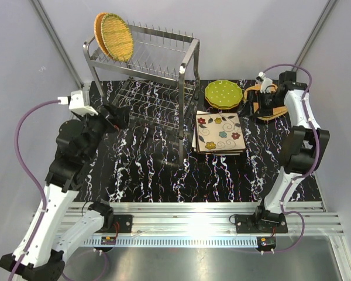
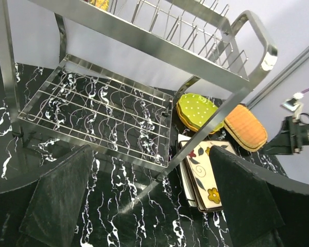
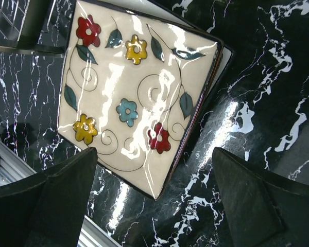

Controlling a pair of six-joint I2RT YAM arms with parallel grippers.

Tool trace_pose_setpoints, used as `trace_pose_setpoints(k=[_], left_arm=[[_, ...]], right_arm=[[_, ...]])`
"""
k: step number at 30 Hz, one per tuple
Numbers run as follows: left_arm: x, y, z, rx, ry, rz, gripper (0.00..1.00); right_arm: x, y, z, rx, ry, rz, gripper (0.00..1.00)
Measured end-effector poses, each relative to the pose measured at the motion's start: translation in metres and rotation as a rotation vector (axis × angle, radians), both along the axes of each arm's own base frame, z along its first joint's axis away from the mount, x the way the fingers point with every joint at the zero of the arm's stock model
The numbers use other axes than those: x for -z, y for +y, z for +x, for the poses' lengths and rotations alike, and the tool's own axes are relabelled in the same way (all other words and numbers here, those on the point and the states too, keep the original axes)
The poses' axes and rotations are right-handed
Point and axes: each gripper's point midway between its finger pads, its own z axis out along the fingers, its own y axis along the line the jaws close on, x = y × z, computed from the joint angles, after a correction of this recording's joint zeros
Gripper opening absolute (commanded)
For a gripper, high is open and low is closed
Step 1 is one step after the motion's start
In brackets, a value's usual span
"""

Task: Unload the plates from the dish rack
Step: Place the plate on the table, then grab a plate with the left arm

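Task mostly done, we judge. The dish rack stands at the far left of the surface. Only wicker plates are left in it, upright in the prongs at the left end of the top tier. We count two, but the overlap makes that unsure. The lower shelf shows bare wire grid in the left wrist view.

Already out, on the surface right of the rack:
- The square flowered plates are stacked just beside the rack's front right leg.
- The green dotted plates are stacked behind them.
- A wicker stack lies at the far right, near the green ones.

What remains, we judge, is pulling the top-tier wicker plates and setting them down with the others.

The left claw has its jaws wide apart and holds nothing. It sits high near the rack's front left side, apart from the wire, and its wrist view faces the lower shelf. The remaining plates are at about its height.

The right claw also has its jaws spread fully with nothing between the fingers. In the top view it hangs over the wicker stack, but does not touch it. Its wrist view shows the top square plate below, not gripped.
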Motion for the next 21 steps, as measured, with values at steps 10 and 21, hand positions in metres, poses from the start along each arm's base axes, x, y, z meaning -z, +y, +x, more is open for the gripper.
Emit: trace_pose_setpoints(k=[10,21], left_arm=[[-0.015,0.021,0.045,-0.073,0.061,-0.026,0.99],[-0.065,0.037,0.094,-0.084,0.045,-0.146,0.99]], right_arm=[[-0.064,0.003,-0.003,-0.006,-0.223,-0.029,1.00],[-0.103,0.032,-0.024,-0.066,-0.404,0.109,1.00]])
